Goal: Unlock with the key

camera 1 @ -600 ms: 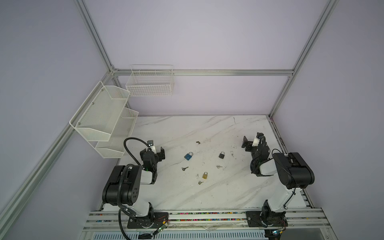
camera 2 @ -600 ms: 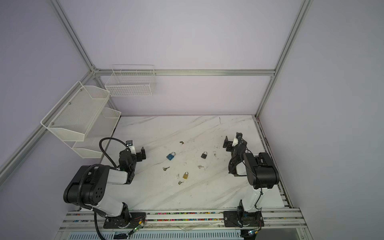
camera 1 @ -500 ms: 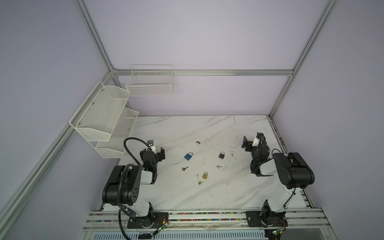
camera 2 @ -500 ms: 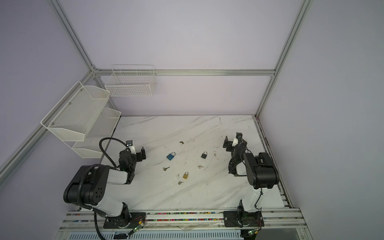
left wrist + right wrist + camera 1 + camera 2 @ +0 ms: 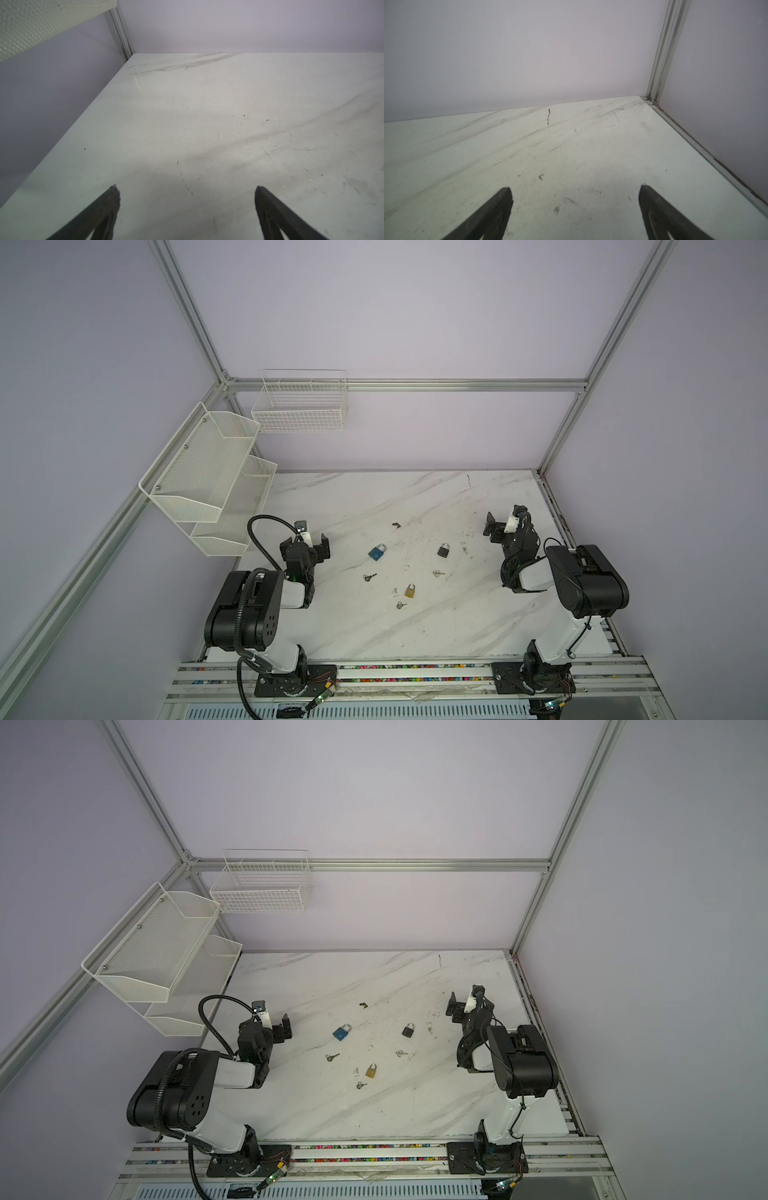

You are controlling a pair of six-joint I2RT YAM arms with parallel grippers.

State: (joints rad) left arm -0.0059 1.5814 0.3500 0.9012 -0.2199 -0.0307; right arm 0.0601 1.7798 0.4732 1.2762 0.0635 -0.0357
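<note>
Nothing has shifted since the earlier frames: both arms sit parked, jaws apart, locks and keys untouched.

Your left gripper (image 5: 187,191) and right gripper (image 5: 575,191) hang low over the bare marble tabletop (image 5: 374,497), jaws spread wide and holding nothing. Between them, in both top views, lie a blue padlock (image 5: 377,552), a black padlock (image 5: 444,550) and a brass padlock (image 5: 410,591), with a first key (image 5: 369,577), second key (image 5: 437,573) and third key (image 5: 400,605) loose nearby. Which key fits which lock cannot be told. The step in hand is probably the first pickup: pin one lock body, then pinch its flat key by the head, leaving the blade free.
</note>
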